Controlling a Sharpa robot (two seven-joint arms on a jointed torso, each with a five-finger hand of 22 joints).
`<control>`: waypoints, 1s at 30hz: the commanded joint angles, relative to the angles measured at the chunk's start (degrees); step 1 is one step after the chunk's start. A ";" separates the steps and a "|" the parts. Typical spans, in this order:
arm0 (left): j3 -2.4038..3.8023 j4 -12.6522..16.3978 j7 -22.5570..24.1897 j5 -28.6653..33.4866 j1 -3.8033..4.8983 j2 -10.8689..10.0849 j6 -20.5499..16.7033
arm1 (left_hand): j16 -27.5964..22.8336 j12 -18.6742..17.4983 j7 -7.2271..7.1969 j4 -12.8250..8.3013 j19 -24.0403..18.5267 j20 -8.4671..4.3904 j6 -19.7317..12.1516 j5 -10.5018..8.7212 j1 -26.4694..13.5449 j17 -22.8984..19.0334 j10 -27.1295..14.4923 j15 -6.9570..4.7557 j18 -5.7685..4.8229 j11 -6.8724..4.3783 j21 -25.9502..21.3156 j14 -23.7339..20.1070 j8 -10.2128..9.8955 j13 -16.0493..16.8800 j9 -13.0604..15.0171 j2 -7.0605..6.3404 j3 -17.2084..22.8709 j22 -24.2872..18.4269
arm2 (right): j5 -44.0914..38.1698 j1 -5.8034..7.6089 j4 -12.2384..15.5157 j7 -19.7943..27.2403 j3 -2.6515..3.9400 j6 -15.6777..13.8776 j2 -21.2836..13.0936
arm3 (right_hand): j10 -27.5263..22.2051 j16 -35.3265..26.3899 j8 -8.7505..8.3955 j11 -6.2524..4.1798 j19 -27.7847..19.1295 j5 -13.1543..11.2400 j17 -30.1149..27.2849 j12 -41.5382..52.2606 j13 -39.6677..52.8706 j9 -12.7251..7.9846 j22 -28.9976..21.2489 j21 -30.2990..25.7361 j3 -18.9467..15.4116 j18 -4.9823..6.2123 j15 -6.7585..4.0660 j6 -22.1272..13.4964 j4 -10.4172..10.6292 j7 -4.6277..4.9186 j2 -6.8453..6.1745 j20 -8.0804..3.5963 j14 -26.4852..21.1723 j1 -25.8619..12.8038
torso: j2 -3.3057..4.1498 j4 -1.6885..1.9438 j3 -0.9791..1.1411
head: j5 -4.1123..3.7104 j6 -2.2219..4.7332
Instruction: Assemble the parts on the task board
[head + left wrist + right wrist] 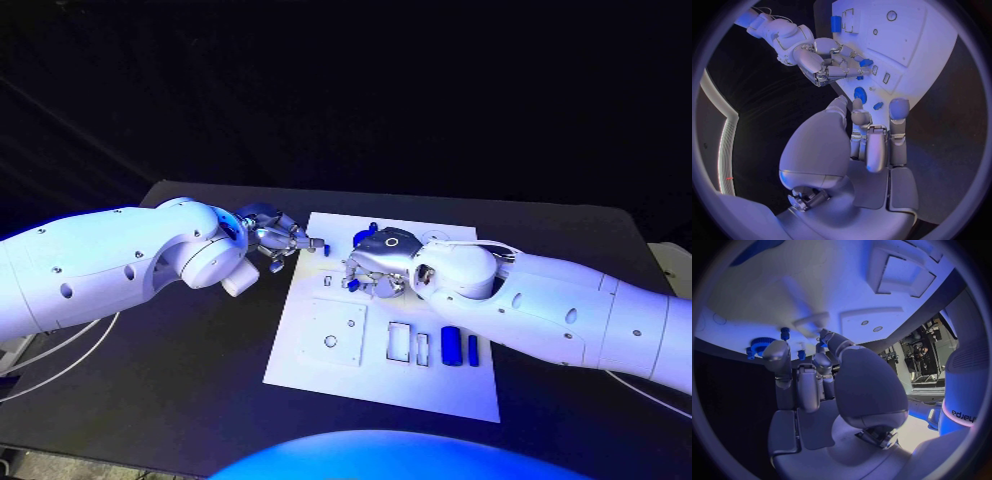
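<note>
A black table [188,400] is seen from above, with a matte, dark top and rounded far corners. Its far edge is set against a black backdrop [346,80], on which faint folds can be made out. The same dark tabletop [948,150] is seen again from the left wrist. A thin white cable [65,347] is looped over the table's left edge, near the front corner. A second white cable [642,388] is laid across the tabletop at the right side. Just beside the table's right edge a pale object [672,262] is cut off by the frame; what it is cannot be told.
</note>
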 commanded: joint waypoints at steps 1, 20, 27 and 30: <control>0.05 0.09 0.29 0.34 0.09 0.12 0.43 | 0.16 -0.02 0.18 0.07 -0.09 -0.04 -0.23 0.26 -0.64 3.12 -0.30 -0.27 -0.34 -0.14 0.17 2.43 0.16 0.08 -0.07 0.10 0.00 0.07 | -1.21 -0.03 0.09 -0.84 -0.01 -0.69 0.03 | 0.57 0.15 -0.06 -0.09 0.27 -0.30 0.90 0.39 0.10 0.00 4.39 0.45 0.23 -0.10 -0.02 0.47 -0.28 0.06 0.29 -0.31 0.50 0.57 | -0.01 0.02 -0.01 | -0.01 -0.01; 0.05 0.09 0.08 0.40 0.09 0.05 0.54 | 0.16 -0.02 0.18 0.07 -0.09 -0.04 -0.23 0.26 -0.64 3.12 -0.30 -0.27 -0.34 -0.14 0.17 2.43 0.16 0.08 -0.07 0.10 0.00 0.07 | -2.06 -0.08 0.44 -2.53 0.00 -3.49 -0.02 | 1.28 0.52 -0.06 -0.21 0.81 -0.23 1.54 0.85 0.57 -0.02 4.82 1.42 0.59 -0.26 -0.15 1.00 -0.19 0.01 0.81 -0.42 0.84 0.42 | 0.00 0.01 0.00 | -0.05 -0.14; 0.05 0.11 0.03 0.40 0.09 0.01 0.52 | 0.16 -0.02 0.18 0.07 -0.09 -0.04 -0.23 0.26 -0.64 3.12 -0.30 -0.27 -0.34 -0.14 0.17 2.43 0.16 0.08 -0.07 0.10 0.00 0.07 | -2.07 -0.08 0.42 -2.64 0.00 -3.47 0.01 | 1.38 0.55 -0.07 -0.22 0.89 -0.24 1.60 0.92 0.63 -0.03 4.88 1.56 0.59 -0.28 -0.16 1.05 -0.17 0.00 0.80 -0.43 0.88 0.34 | 0.01 -0.03 0.00 | -0.01 -0.18; 0.05 0.13 0.01 0.40 0.09 -0.02 0.52 | 0.16 -0.02 0.18 0.07 -0.09 -0.04 -0.23 0.26 -0.64 3.12 -0.30 -0.27 -0.34 -0.14 0.17 2.43 0.16 0.08 -0.07 0.10 0.00 0.07 | -2.08 -0.08 0.41 -2.75 0.00 -3.50 0.04 | 1.48 0.61 -0.08 -0.22 0.98 -0.24 1.69 0.99 0.70 -0.03 4.94 1.72 0.59 -0.31 -0.17 1.09 -0.15 -0.01 0.81 -0.44 0.93 0.29 | 0.00 0.03 0.01 | -0.06 -0.20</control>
